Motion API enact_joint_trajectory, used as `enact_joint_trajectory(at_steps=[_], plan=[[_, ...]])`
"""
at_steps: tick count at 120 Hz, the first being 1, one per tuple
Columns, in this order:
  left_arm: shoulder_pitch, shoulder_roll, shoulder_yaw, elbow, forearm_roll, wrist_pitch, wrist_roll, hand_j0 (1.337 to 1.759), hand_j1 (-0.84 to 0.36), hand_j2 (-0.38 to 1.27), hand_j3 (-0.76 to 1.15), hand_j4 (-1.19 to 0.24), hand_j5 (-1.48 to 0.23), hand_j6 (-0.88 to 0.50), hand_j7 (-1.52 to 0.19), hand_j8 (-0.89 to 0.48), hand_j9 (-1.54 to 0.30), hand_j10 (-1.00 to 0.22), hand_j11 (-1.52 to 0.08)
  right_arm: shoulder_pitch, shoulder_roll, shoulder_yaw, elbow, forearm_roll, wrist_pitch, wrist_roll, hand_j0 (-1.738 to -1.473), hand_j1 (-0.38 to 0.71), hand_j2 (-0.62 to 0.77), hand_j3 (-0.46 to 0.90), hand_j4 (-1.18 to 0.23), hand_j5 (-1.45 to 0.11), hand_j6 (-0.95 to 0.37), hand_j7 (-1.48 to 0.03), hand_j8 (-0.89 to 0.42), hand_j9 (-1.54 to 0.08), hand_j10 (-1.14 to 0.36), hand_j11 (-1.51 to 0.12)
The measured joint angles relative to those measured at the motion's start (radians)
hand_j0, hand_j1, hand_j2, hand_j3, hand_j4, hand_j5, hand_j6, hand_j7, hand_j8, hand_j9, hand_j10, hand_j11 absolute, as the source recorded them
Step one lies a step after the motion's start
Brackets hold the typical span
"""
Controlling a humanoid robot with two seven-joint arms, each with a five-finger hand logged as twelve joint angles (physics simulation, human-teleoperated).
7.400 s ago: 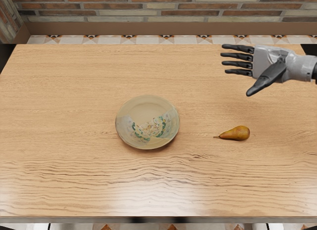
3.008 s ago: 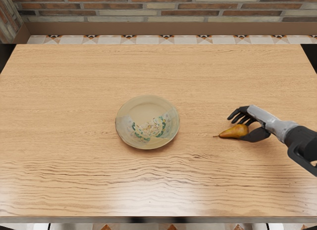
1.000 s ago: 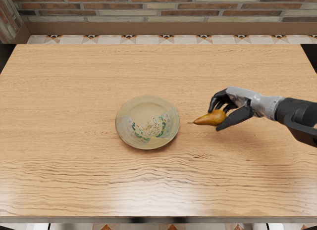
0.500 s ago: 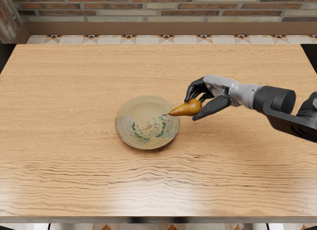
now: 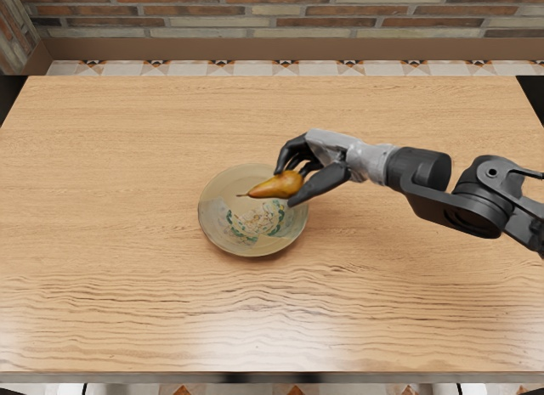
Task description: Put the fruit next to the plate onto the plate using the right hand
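Observation:
A brown-yellow pear (image 5: 275, 187) hangs in the air over the right half of the round patterned plate (image 5: 229, 229), its stem pointing left. My right hand (image 5: 299, 172) is shut on the pear's fat end, dark fingers above it and the thumb below. The right arm (image 5: 442, 187) reaches in from the right edge across the wooden table. The pear looks clear of the plate's surface. No left arm shows.
The wooden table (image 5: 127, 140) fills the view, with a brick wall (image 5: 272, 13) and a tiled strip along its far edge. The right arm's bulky elbow (image 5: 489, 195) hangs over the table's right side.
My right hand has carried the pear further left, from the plate's right rim to above the plate's right half. The arm has stretched further into view.

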Motion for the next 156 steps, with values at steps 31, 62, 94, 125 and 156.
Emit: enact_joint_trajectory(at_steps=[31,62,94,125,156], plan=[[0.001,0.0,0.0,0.0,0.0,0.0,0.0,1.658,0.32,0.0,0.0,-0.02,-0.03,-0.02,-0.03,-0.02,-0.03,-0.02,-0.03,0.002,0.09,-0.012,-0.068,-0.009,0.001,0.0,-1.656,0.3,0.23,0.0,-0.74,-1.07,-0.44,-1.01,-0.38,-1.05,-0.6,-1.07],[0.001,0.0,0.0,0.0,0.0,0.0,0.0,1.658,0.32,0.0,0.0,-0.02,-0.03,-0.02,-0.03,-0.02,-0.03,-0.02,-0.03,0.002,0.118,-0.024,-0.091,-0.009,0.001,-0.002,-1.658,0.3,0.26,0.0,-0.73,-1.06,-0.46,-1.0,-0.38,-1.07,-0.62,-1.08],[0.0,0.0,0.0,0.0,0.0,0.0,0.0,1.658,0.32,0.0,0.0,-0.02,-0.03,-0.02,-0.03,-0.02,-0.03,-0.02,-0.03,0.001,0.122,-0.027,-0.095,-0.008,0.002,-0.004,-1.658,0.3,0.24,0.0,-0.67,-0.94,-0.5,-0.9,-0.43,-0.95,-0.64,-0.96],[0.001,0.0,0.0,0.0,0.0,0.0,0.0,1.658,0.32,0.0,0.0,-0.02,-0.03,-0.02,-0.03,-0.02,-0.03,-0.02,-0.03,0.006,0.144,-0.028,-0.113,-0.004,0.002,-0.007,-1.658,0.28,0.09,0.0,-0.59,-0.79,-0.52,-0.78,-0.46,-0.79,-0.58,-0.8],[0.0,0.0,0.0,0.0,0.0,0.0,0.0,1.658,0.32,0.0,0.0,-0.02,-0.03,-0.02,-0.03,-0.02,-0.03,-0.02,-0.03,0.012,0.152,-0.027,-0.124,0.0,0.002,-0.008,-1.658,0.21,-0.03,0.0,-0.49,-0.64,-0.47,-0.64,-0.44,-0.64,-0.48,-0.64]])
